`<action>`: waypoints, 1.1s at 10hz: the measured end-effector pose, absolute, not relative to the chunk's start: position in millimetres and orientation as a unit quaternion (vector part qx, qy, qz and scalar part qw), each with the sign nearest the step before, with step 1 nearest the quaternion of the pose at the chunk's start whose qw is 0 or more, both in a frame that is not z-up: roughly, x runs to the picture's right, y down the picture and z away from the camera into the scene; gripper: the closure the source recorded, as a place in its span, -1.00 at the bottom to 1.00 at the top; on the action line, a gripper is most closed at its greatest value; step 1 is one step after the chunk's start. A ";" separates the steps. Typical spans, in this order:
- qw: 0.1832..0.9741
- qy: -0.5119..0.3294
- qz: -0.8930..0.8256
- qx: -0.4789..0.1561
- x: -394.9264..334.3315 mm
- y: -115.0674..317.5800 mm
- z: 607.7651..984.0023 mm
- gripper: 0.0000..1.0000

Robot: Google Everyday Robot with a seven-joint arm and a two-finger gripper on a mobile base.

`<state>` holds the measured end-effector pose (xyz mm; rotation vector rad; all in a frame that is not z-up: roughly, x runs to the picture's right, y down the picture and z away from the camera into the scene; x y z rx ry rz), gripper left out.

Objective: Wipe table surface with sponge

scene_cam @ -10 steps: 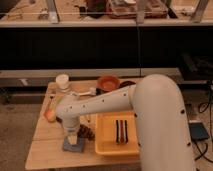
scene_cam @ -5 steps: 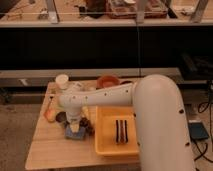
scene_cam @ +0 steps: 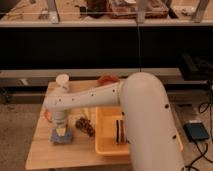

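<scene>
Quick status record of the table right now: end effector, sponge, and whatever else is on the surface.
end effector: pointing down at the table's front left, directly above the sponge
sponge: blue-grey, flat on the table
table: light wood
tray: yellow, right of the sponge, holds a dark item
brown item: between sponge and tray
cup: white, upright, back left
bowl: reddish, back centre

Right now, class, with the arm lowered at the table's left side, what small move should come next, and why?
Probably slide the sponge toward the near edge. The pincer rests down on it at the left of the wooden table, with bare wood showing in front, while the brown item and yellow tray crowd its right side.
</scene>
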<state>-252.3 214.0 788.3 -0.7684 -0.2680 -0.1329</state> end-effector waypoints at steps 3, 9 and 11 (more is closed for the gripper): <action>0.906 -0.135 -0.082 -0.392 -252.6 238.5 776.1 1.00; 0.897 -0.123 -0.094 -0.414 -220.5 272.2 741.3 1.00; 0.894 -0.100 -0.084 -0.428 -191.0 280.4 740.6 1.00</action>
